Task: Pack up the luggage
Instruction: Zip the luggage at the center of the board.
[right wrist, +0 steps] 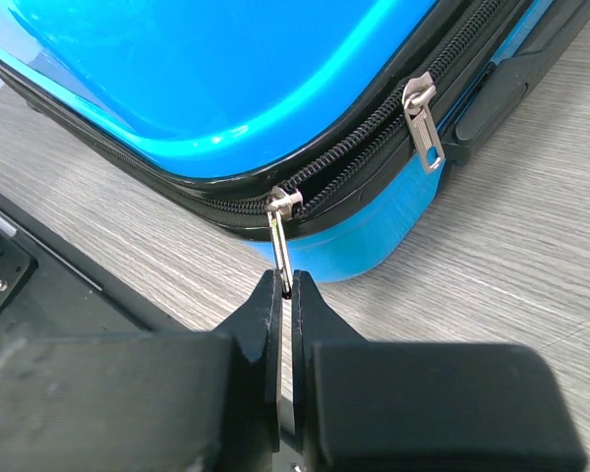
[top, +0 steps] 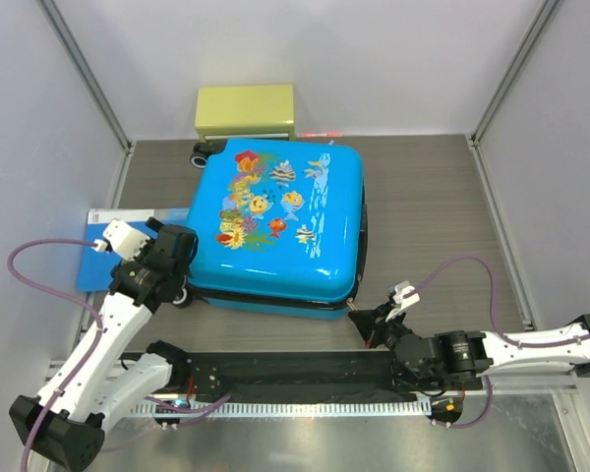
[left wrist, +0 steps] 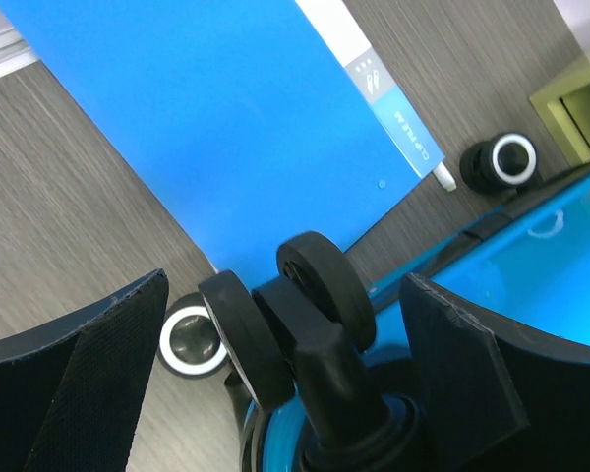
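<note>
The luggage (top: pixel 280 221), a bright-blue hard shell with a fish print, lies flat and closed in the middle of the table. My right gripper (right wrist: pixel 289 290) is shut on a silver zipper pull (right wrist: pixel 280 246) at the case's near right corner (top: pixel 352 307). A second zipper pull (right wrist: pixel 423 123) hangs free farther along the black zipper. My left gripper (left wrist: pixel 285 334) stands open at the near left corner (top: pixel 182 283). Its fingers (left wrist: pixel 79 379) straddle a black twin wheel (left wrist: pixel 315 290) without touching it.
A flat blue folder (top: pixel 103 261) lies on the table left of the case, also in the left wrist view (left wrist: pixel 226 118). A yellow-green box (top: pixel 246 111) stands behind the case. White-rimmed wheels (left wrist: pixel 190 341) rest on the table. Grey walls enclose three sides.
</note>
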`<control>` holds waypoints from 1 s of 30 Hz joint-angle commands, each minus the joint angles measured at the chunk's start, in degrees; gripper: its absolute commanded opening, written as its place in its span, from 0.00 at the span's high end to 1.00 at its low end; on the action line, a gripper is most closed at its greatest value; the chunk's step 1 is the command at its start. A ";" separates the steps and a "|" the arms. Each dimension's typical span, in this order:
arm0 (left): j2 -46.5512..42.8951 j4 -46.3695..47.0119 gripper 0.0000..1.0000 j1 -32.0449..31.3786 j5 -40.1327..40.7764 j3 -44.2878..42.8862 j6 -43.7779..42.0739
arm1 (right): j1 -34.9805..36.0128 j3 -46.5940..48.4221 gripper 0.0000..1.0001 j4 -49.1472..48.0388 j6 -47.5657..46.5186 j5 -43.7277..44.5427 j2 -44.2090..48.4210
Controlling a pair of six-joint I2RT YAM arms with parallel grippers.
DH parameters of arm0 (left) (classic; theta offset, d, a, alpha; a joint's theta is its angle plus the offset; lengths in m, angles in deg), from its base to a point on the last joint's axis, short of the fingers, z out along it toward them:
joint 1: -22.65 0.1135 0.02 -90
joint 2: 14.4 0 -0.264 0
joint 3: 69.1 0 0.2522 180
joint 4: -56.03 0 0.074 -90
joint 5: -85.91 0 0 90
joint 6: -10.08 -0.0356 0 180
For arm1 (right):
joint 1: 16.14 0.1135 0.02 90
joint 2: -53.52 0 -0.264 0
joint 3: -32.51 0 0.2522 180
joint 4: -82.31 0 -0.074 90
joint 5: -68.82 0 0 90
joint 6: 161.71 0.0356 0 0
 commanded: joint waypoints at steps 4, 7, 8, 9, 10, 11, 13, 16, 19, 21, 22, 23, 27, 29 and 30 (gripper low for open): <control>2.43 6.71 0.00 0.30 -6.61 8.25 -0.20 | -0.12 3.09 0.99 0.36 1.00 2.58 3.75; 2.17 12.50 0.14 0.74 -8.28 10.62 -3.27 | -0.21 3.36 0.99 2.39 3.30 3.98 6.38; 1.82 15.56 0.22 0.74 -8.72 11.67 -4.24 | -0.12 3.36 0.99 2.39 3.39 4.07 7.00; 1.29 17.07 0.27 0.92 -8.99 12.03 -5.73 | -0.12 3.45 0.99 2.39 3.39 3.99 8.14; 1.02 19.52 0.40 1.09 -9.51 12.82 -6.36 | -0.21 3.45 0.99 2.31 3.47 3.99 8.41; 0.76 20.77 0.48 1.36 -9.78 13.09 -7.23 | -0.12 3.54 0.99 2.39 3.39 3.90 8.59; 0.49 22.53 0.69 2.23 -10.05 13.44 -9.16 | -0.12 3.45 0.99 2.39 3.91 4.07 8.59; 0.67 23.50 1.00 5.30 -11.18 13.27 -10.57 | -0.12 4.24 0.99 5.20 7.23 5.30 8.85; 0.50 24.91 1.00 10.05 -15.92 13.44 -12.42 | -0.21 5.12 0.99 6.96 8.48 6.71 9.90; 0.06 25.44 1.00 12.85 -18.83 13.36 -13.30 | -0.12 5.90 0.99 8.89 8.66 7.94 10.70; -0.73 25.44 1.00 13.48 -19.44 13.09 -13.74 | -0.21 6.08 0.99 9.33 8.40 8.20 11.13; -1.08 25.52 1.00 14.01 -20.23 13.00 -14.70 | -0.12 6.43 0.99 10.12 7.79 8.29 11.84; -1.79 25.70 1.00 15.24 -22.95 10.99 -16.73 | -0.12 8.28 0.95 10.22 1.21 5.93 12.19; -0.83 25.61 1.00 15.24 -24.45 9.23 -17.52 | -0.12 9.07 0.80 8.21 -5.18 1.19 11.06; -0.39 25.53 1.00 15.24 -25.59 8.61 -18.57 | -0.12 9.16 0.76 6.54 -7.40 -0.74 9.49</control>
